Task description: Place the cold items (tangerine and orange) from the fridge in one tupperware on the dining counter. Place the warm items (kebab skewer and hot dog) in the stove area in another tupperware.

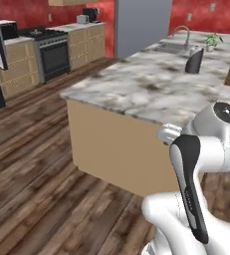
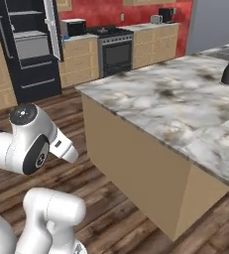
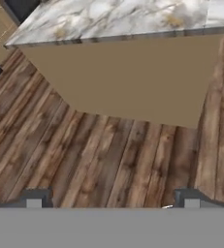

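My gripper (image 3: 112,201) is open, its two dark fingertips (image 3: 34,198) set wide apart with nothing between them. It hangs low and looks down at the wooden floor (image 3: 84,155) and the tan side of the dining counter (image 3: 133,77). The counter's marble top (image 1: 136,89) is bare on the near part. The black fridge (image 2: 31,69) stands at the back left with its door (image 2: 51,25) swung open and pale shelves showing. The stove (image 1: 52,50) stands along the far wall. The tangerine, orange, kebab skewer, hot dog and tupperware are out of view.
A dark curved object (image 1: 193,61) stands on the counter near the sink (image 1: 169,47) and a small plant (image 1: 213,41). Wooden cabinets (image 2: 79,59) flank the stove (image 2: 115,47), with a toaster (image 1: 82,19) on top. Open floor (image 1: 32,164) lies between the counter and the far wall.
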You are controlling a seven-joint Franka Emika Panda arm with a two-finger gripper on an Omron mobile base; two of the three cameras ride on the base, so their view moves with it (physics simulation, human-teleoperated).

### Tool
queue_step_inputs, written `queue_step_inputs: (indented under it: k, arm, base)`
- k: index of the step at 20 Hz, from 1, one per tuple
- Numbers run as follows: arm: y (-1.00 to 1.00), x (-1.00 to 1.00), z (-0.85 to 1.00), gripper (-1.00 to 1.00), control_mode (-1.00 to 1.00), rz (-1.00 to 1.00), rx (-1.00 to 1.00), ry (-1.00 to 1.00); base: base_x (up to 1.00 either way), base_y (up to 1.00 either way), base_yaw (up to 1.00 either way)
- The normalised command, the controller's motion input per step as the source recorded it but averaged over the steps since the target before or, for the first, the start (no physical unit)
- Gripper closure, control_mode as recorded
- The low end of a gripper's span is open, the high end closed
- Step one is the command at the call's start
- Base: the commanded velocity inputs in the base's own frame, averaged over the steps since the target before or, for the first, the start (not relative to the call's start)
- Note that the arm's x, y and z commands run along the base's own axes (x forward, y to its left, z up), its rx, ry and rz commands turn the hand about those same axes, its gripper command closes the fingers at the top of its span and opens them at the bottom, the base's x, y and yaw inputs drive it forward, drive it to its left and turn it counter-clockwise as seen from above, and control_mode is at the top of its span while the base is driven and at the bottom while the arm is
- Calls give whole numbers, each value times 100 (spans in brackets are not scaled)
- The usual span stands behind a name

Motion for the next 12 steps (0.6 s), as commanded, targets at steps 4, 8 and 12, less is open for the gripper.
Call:
queue_step_inputs:
  k: [4, 8, 12]
  arm:
    - [0, 0, 0, -100, 100, 0, 0, 0]
    - [0, 0, 0, -100, 100, 0, 0, 0]
    - [0, 0, 0, -100, 100, 0, 0, 0]
  base:
    - [84, 100, -12]
    - [83, 100, -11]
    - [80, 100, -11]
